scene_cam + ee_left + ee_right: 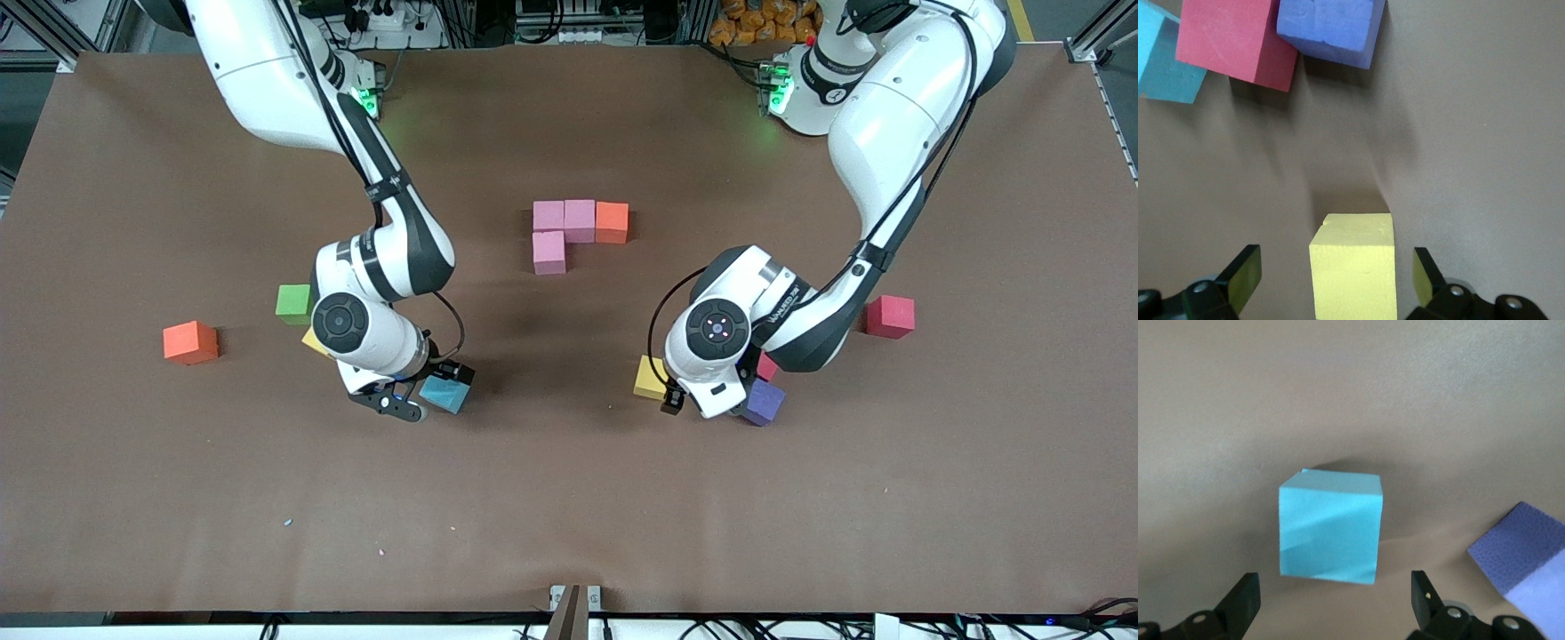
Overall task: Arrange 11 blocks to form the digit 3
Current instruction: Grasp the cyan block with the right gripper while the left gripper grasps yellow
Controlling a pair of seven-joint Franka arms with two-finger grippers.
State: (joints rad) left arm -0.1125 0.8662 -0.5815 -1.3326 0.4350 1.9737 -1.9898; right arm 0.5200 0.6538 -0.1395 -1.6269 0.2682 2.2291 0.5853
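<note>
A yellow foam cube (pixel 1355 263) is framed between the spread fingers of the left gripper (pixel 1331 280), untouched. A light blue foam cube (pixel 1330 525) is likewise seen under the released right gripper (pixel 1335 600). Three pink cubes (pixel 558 229) and an orange cube (pixel 612 221) are set midtable.

Both arms are reaching out from their bases and bent down low toward the bench, wrists pointing pretty much straight down. The left end effector (pixel 1331 280) has its fingers spread wide, nothing gripped, and the right end effector (pixel 1331 603) is the same, spread wide and holding nothing.
</note>
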